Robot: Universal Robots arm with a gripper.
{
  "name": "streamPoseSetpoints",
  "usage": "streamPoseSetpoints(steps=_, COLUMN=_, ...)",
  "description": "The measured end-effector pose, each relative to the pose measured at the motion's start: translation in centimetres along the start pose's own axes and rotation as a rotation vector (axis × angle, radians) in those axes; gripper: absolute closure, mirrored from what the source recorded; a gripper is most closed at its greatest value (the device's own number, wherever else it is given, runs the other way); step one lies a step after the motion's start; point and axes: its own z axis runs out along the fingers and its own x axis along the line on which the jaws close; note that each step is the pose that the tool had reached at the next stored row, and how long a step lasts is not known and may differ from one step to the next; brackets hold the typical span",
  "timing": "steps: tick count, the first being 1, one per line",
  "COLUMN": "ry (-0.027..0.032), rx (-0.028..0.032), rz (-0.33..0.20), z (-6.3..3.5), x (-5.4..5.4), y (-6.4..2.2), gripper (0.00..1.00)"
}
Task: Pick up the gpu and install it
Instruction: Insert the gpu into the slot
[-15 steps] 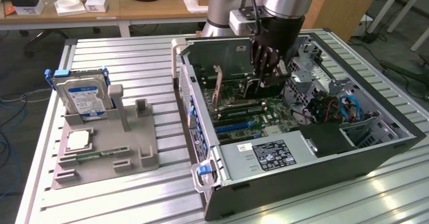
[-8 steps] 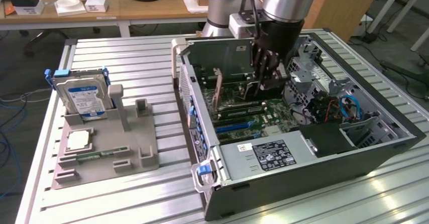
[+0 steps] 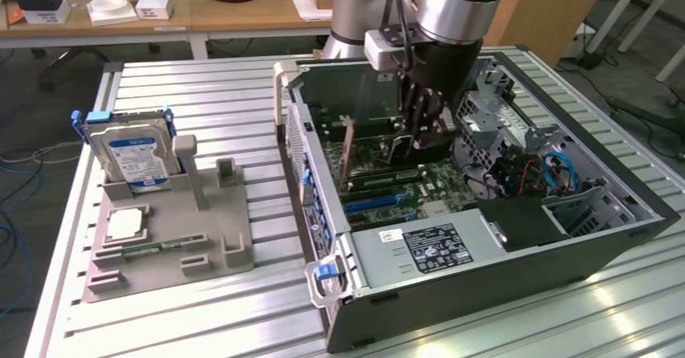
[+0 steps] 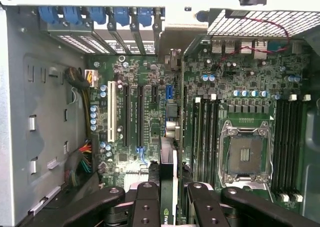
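Exterior view first: the gripper (image 3: 426,137) reaches down into the open computer case (image 3: 599,237) lying on its side on the slatted metal table (image 3: 204,101), its dark fingers closed on the gpu (image 3: 419,145), which stands on edge just above the green motherboard (image 3: 428,189). Seen from the wrist view, the gpu (image 4: 167,187) is a thin dark card viewed edge-on, clamped between the two inner fingers (image 4: 146,207), with a strip of green and white lettering along its near face; it hangs over the motherboard (image 4: 150,97) near the long black expansion slots (image 4: 141,117) and the white slot (image 4: 111,112) beside them. Inside the case there are also about eight black memory slots (image 4: 286,142), an empty CPU socket (image 4: 246,154) with its metal frame, blue slot latches (image 4: 95,14) along the rear wall, and a labelled power supply (image 3: 428,246) at the near end. Well apart, on the exterior view's left, a grey fixture tray (image 3: 214,246) holds an upright blue-labelled hard drive (image 3: 134,153) and a square silver CPU chip (image 3: 127,223).
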Motion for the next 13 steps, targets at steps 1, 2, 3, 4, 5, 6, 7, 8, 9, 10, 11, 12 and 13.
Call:
streamPoseSetpoints(steps=1, ry=0.0000, rx=0.0000, rz=0.000, z=0.16, x=0.0, y=0.01, gripper=0.74)
streamPoseSetpoints(steps=2, ry=0.0000, rx=0.0000, rz=0.000, z=0.33, x=0.0, y=0.02, gripper=0.74)
streamPoseSetpoints(steps=3, ry=0.0000, rx=0.0000, rz=0.000, z=0.49, x=0.0, y=0.02, gripper=0.74)
streamPoseSetpoints(steps=4, ry=0.0001, rx=0.0000, rz=0.000, z=0.65, x=0.0, y=0.04, gripper=0.74)
streamPoseSetpoints(steps=5, ry=0.0000, rx=0.0000, rz=0.000, z=0.78, x=0.0, y=0.06, gripper=0.74)
streamPoseSetpoints(steps=6, ry=0.0001, rx=0.0000, rz=0.000, z=0.88, x=0.0, y=0.07, gripper=0.74)
streamPoseSetpoints(steps=7, ry=0.0001, rx=0.0000, rz=0.000, z=0.94, x=0.0, y=0.09, gripper=0.74)
streamPoseSetpoints(steps=8, ry=0.0001, rx=0.0000, rz=0.000, z=1.00, x=0.0, y=0.11, gripper=0.74)
streamPoseSetpoints(steps=9, ry=0.0001, rx=0.0000, rz=0.000, z=1.06, x=0.0, y=0.14, gripper=0.74)
streamPoseSetpoints(steps=10, ry=0.0001, rx=0.0000, rz=0.000, z=1.12, x=0.0, y=0.19, gripper=0.74)
streamPoseSetpoints(steps=11, ry=0.0001, rx=0.0000, rz=0.000, z=1.19, x=0.0, y=0.23, gripper=0.74)
streamPoseSetpoints(steps=12, ry=0.0000, rx=0.0000, rz=0.000, z=1.27, x=0.0, y=0.28, gripper=0.74)
streamPoseSetpoints(steps=13, ry=0.0001, rx=0.0000, rz=0.000, z=1.34, x=0.0, y=0.32, gripper=0.74)
